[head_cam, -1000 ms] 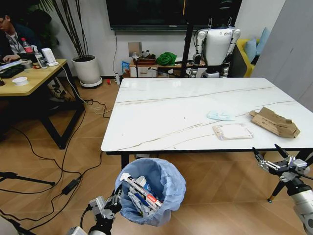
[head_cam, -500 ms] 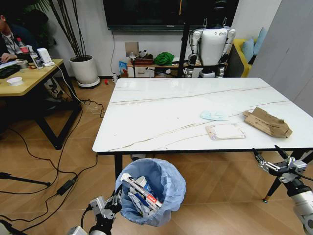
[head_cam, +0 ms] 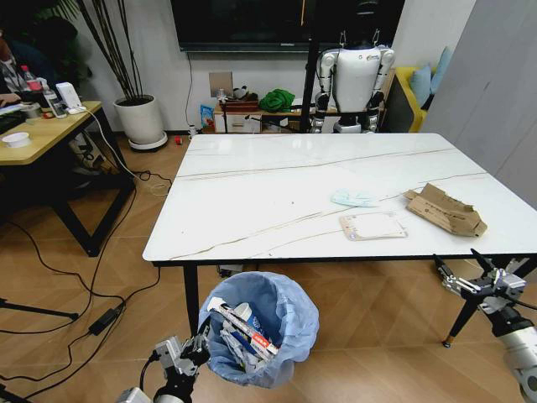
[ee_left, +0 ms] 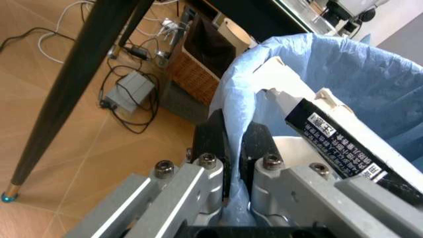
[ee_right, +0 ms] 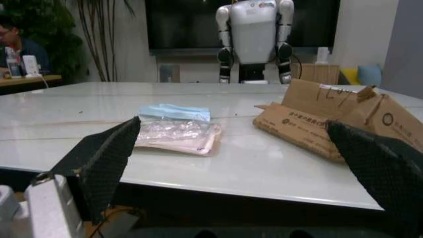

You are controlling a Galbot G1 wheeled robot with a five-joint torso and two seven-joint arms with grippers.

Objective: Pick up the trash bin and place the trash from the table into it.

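Note:
The trash bin point(head_cam: 281, 323), lined with a crinkly light-blue bag, hangs in front of the table's near edge with wrappers and a cup inside. My left gripper point(head_cam: 200, 342) is shut on its rim; the left wrist view shows the gripper point(ee_left: 233, 148) pinching the bag edge of the trash bin point(ee_left: 343, 79). On the white marble table point(head_cam: 252, 193) lie a face mask point(head_cam: 352, 198), a clear packet point(head_cam: 373, 225) and torn brown cardboard point(head_cam: 445, 210). My right gripper point(head_cam: 466, 273) is open, low, just off the table's near right edge. From my right gripper point(ee_right: 233, 124) I see the mask point(ee_right: 175, 111), packet point(ee_right: 175, 135) and cardboard point(ee_right: 330, 119).
A black table leg point(head_cam: 191, 298) stands close to the bin on its left. A wooden desk point(head_cam: 38, 134) and floor cables point(head_cam: 101, 319) are at the left. A potted plant point(head_cam: 141, 117) and a parked white robot point(head_cam: 352, 75) stand behind the table.
The whole picture has slid leftward, so the camera has moved to the right along the table. The bin and both grippers keep their places in the view.

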